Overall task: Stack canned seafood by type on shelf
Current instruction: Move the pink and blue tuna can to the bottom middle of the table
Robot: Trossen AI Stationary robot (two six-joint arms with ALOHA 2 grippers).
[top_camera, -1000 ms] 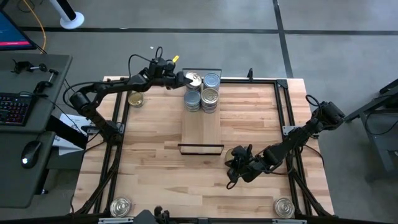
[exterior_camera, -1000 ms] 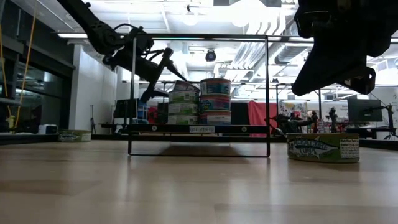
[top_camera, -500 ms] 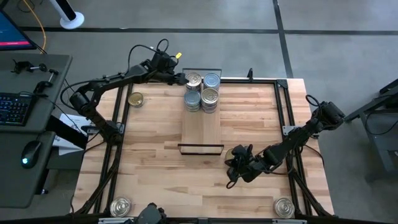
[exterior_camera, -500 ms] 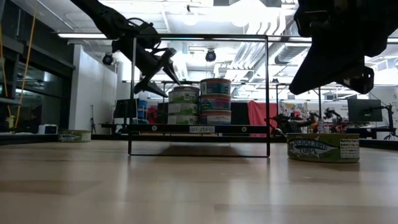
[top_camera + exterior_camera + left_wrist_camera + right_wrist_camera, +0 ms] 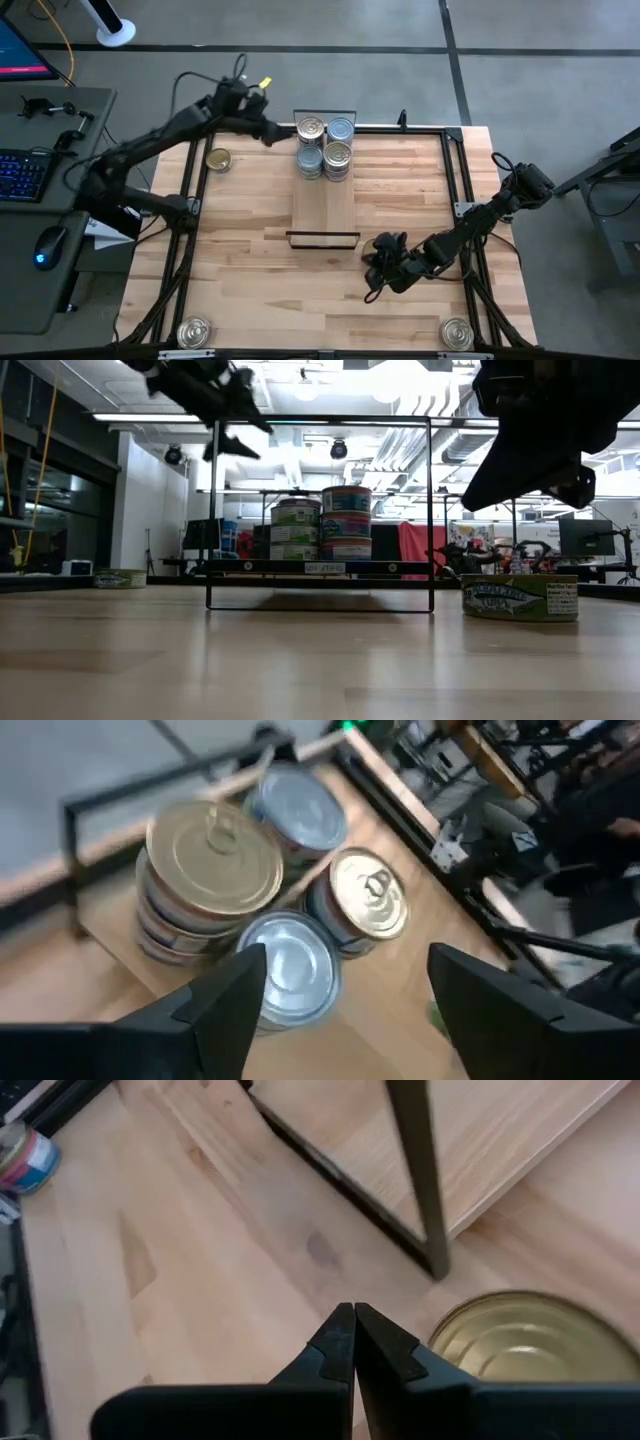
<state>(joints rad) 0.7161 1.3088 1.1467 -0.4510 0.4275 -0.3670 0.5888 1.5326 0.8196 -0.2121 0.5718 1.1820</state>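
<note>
On the narrow light-wood plank shelf with black wire end frames [image 5: 324, 205], four stacks of small flat round tins [image 5: 325, 146] stand at the far end, two gold-topped and two silver-blue-topped. In the left wrist view the stacks sit close together, the gold-lidded stack [image 5: 212, 860] tallest beside a silver-blue-lidded one [image 5: 290, 960].

The left tool [image 5: 268, 133] hangs in the air just beside the stacks, on their left, with its fingers [image 5: 225, 1005] spread wide and nothing between them. It looks to be between tins: one placement seems finished and the next pick not yet begun.

Loose tins lie on the butcher-block desk [image 5: 250, 260]: a gold-topped tin [image 5: 218, 159] near the left edge, close to the left arm, a silver-topped tin [image 5: 194, 332] at the near left corner and another [image 5: 457, 332] at the near right corner. A gold-lidded tin [image 5: 525, 1338] lies just beside the right tool [image 5: 354, 1342], which waits low over the desk near the shelf's near end, fingers pressed together and holding nothing.

The likely next move is for the left tool to draw back from the stacks, close empty, and hang to the left of the shelf. That calls for a careful retreat, since the stacks stand close and a nudge could topple a neighbour.
</note>
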